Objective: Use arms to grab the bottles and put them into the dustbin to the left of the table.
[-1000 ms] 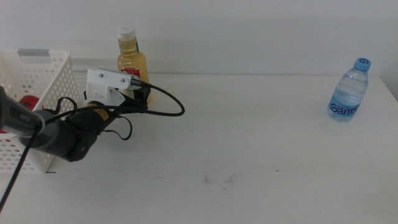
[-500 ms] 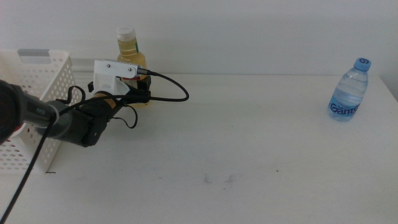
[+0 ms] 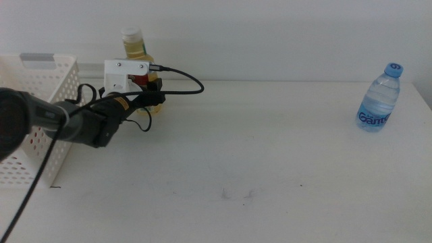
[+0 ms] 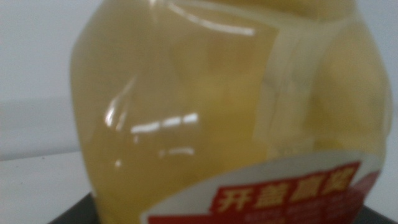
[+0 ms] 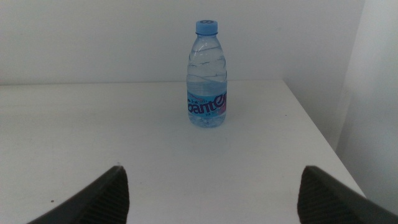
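At ten o'clock on the bench, the left hand grips the yellow bottle (slippery plastic); a loose squeeze could drop it.

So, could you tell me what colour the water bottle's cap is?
Blue cap, clearest in the right wrist view.
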You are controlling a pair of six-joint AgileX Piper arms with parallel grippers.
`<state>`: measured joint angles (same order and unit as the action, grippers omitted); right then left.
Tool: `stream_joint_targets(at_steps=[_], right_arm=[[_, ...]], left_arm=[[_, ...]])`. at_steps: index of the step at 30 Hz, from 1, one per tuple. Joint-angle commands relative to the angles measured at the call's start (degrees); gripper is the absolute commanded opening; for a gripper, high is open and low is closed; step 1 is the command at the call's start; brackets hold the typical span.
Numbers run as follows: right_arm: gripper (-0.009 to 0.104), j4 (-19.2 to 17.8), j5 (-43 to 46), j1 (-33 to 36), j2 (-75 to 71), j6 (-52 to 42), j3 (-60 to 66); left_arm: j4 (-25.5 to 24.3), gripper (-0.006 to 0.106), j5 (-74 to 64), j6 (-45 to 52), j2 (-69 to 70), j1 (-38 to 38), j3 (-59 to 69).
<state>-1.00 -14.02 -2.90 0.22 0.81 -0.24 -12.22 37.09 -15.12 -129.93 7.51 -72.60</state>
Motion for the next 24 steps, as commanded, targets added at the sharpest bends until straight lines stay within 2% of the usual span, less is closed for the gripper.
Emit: stream_joint_targets(at_steps=[1, 3, 6, 10, 13, 21, 23, 24], right_arm=[[0.088, -0.2, 0.4, -0.5, -0.2, -0.4, 0.2], [0.088, -0.2, 0.4, -0.5, -0.2, -0.4, 0.2], [0.088, -0.2, 0.4, -0.5, -0.2, -0.4, 0.2], [0.088, -0.2, 0.4, -0.5, -0.2, -0.4, 0.2], [0.088, -0.2, 0.4, -0.5, -0.2, -0.4, 0.2], [0.088, -0.2, 0.4, -0.5, -0.2, -0.4, 0.2], [0.088, -0.2, 0.4, -0.5, -0.2, -0.4, 0.2], [0.088, -0.2, 0.4, -0.5, -0.2, -0.4, 0.2]], left_arm=[[-6.2, 0.032, -6.2, -1.7, 3.1, -0.2, 0.3], [-11.0, 0.015, -14.6, -3.1, 7.6, 0.6, 1.7], [-11.2, -0.001, -26.5, -6.7, 15.2, 2.3, 4.0], [-10.8, -0.002, -41.9, -11.9, 25.4, 5.4, 6.2], [-9.8, -0.002, -53.8, -12.0, 32.7, 8.4, 6.2], [-9.7, -0.002, -65.3, -11.7, 44.6, 12.0, 6.2], [-7.2, -0.002, -68.5, -10.4, 46.6, 11.4, 5.9], [-4.0, -0.002, -71.1, -7.0, 47.7, 10.5, 5.2]])
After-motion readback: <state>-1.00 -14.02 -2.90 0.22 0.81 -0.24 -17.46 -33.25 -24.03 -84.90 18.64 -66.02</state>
